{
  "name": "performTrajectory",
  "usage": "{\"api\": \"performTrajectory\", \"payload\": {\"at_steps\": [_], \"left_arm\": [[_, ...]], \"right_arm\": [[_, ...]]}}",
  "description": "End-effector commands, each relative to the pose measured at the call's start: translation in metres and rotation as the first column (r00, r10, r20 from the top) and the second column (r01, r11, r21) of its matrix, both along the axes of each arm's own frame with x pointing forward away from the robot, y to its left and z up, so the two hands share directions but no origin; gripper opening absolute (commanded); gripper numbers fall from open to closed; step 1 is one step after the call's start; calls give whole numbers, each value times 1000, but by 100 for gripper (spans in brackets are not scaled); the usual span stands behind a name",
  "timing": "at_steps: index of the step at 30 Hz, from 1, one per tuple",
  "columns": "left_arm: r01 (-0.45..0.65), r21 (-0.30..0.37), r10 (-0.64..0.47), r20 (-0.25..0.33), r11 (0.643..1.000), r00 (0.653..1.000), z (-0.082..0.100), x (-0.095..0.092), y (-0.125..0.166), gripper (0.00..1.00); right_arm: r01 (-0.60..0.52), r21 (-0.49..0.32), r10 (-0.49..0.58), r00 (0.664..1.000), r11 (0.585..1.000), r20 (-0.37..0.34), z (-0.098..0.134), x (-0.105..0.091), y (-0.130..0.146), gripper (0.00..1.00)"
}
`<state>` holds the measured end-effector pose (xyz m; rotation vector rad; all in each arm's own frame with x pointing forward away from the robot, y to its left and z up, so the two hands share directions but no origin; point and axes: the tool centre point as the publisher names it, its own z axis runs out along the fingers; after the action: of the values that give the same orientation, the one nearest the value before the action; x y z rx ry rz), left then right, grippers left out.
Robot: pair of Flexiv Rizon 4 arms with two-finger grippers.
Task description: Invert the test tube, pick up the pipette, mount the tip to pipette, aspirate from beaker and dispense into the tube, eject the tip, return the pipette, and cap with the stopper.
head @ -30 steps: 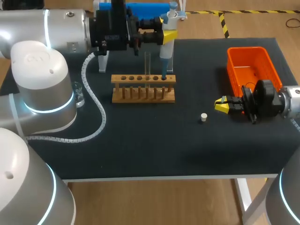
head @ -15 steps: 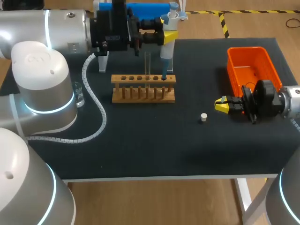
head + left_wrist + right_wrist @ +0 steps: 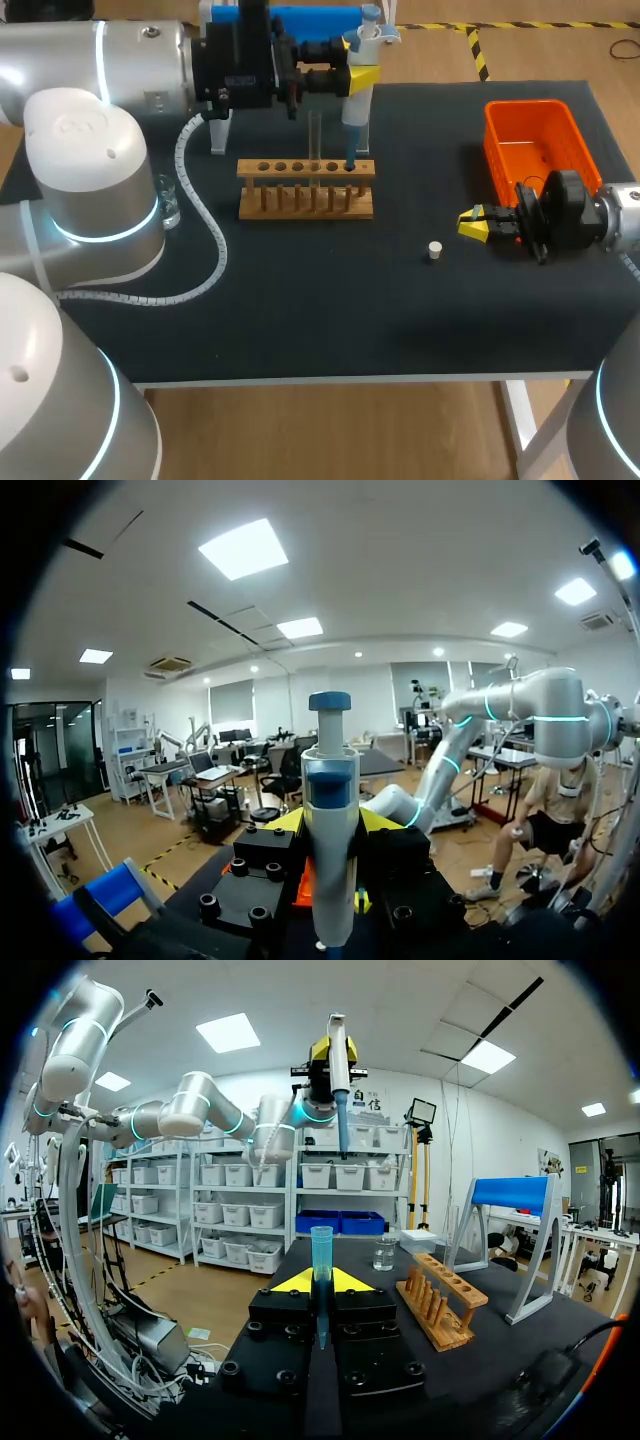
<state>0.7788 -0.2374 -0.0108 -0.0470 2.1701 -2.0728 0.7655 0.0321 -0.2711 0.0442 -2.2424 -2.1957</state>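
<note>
My left gripper [image 3: 360, 76] is shut on a white and blue pipette [image 3: 355, 105], held upright at the back of the table, above the right end of the wooden rack [image 3: 305, 190]. In the left wrist view the pipette [image 3: 330, 850] stands between the yellow fingers [image 3: 287, 822]. A clear test tube [image 3: 315, 140] stands upright in the rack. My right gripper [image 3: 476, 222] hovers low at the right, shut on a blue pipette tip [image 3: 321, 1270] that stands upright between its fingers. A small white stopper [image 3: 434, 250] lies on the mat just left of the right gripper.
An orange bin [image 3: 560, 125] sits behind the right gripper. A small glass beaker [image 3: 168, 205] stands left of the rack, beside my left arm. A blue pipette stand [image 3: 300, 20] stands at the back edge, behind the left gripper.
</note>
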Motion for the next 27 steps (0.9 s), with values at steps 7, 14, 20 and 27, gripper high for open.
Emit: {"api": "performTrajectory", "payload": {"at_steps": [7, 14, 20, 27], "left_arm": [[-2, -3, 2, 1, 1000, 1000, 0, -1, 0, 0], [-2, -3, 2, 1, 1000, 1000, 0, -1, 0, 0], [-2, -3, 2, 1, 1000, 1000, 0, -1, 0, 0], [-2, -3, 2, 1, 1000, 1000, 0, -1, 0, 0]], "right_arm": [[-14, -21, 15, 1000, 1000, 3, 3, 4, 16, 0], [-34, -39, 33, 999, 999, -14, 2, 11, 37, 0], [-49, -32, 49, 999, 998, -4, 4, 20, 59, 0], [-79, -33, 79, 997, 996, 1, 5, 28, 92, 0]]}}
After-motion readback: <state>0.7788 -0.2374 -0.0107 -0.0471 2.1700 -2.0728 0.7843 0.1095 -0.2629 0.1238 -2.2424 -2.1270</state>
